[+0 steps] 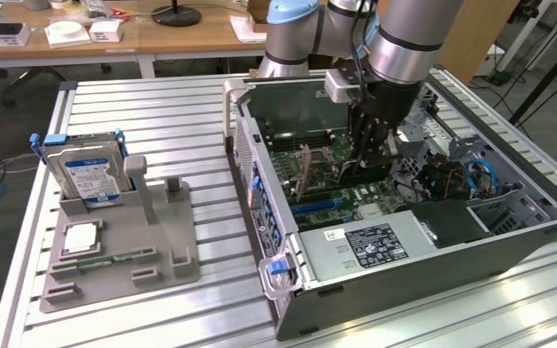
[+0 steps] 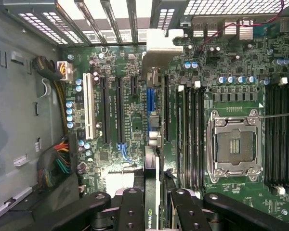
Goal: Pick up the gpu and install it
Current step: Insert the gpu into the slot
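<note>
A ribbed metal table (image 1: 143, 123) carries an open computer case (image 1: 423, 290) lying on its side; beyond the case stand wooden desks (image 1: 114, 40) with small boxes, and floor shows past the table's edge. One robot arm (image 1: 399, 40) reaches down into the case. Beside the case, toward the exterior view's left, sits one grey fixture (image 1: 114, 246) holding one silver hard drive (image 1: 87, 174) with a blue label, upright, and one narrow green memory stick (image 1: 116, 258) lying flat in front of the drive.

From the exterior view the gripper (image 1: 368, 156) is low inside the case, above the motherboard (image 1: 347, 196). The wrist view shows the gpu (image 2: 153, 192) edge-on between the two fingers (image 2: 131, 211), which are closed narrowly on the card. The card stands upright over the motherboard, its pale end bracket (image 2: 161, 45) toward the case's slotted rear wall. The wrist view also shows one empty processor socket (image 2: 233, 147) and one white slot (image 2: 90, 106) among several dark ones.
</note>
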`<state>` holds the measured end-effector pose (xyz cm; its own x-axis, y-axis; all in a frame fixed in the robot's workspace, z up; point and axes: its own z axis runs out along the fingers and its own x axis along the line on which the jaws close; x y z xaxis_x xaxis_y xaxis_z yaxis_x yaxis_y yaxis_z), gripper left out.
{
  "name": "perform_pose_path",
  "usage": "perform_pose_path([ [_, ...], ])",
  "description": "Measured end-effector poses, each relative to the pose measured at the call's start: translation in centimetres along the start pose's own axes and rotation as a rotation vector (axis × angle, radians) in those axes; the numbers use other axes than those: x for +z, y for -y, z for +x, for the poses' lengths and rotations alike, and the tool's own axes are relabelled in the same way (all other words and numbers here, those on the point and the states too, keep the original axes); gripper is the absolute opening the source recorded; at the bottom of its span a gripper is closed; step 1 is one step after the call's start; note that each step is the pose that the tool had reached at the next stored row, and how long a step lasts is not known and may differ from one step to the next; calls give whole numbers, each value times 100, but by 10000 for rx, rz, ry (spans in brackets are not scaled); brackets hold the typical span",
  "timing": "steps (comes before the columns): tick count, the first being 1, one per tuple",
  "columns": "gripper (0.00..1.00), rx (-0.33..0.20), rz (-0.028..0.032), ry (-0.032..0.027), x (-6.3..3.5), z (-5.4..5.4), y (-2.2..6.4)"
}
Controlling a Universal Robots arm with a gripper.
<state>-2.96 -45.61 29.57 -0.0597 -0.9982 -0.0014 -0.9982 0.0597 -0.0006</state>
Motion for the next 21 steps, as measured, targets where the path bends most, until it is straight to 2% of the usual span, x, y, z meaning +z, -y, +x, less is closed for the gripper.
perform_pose_path([
  [21,26,1,0,1,34,5,-57],
])
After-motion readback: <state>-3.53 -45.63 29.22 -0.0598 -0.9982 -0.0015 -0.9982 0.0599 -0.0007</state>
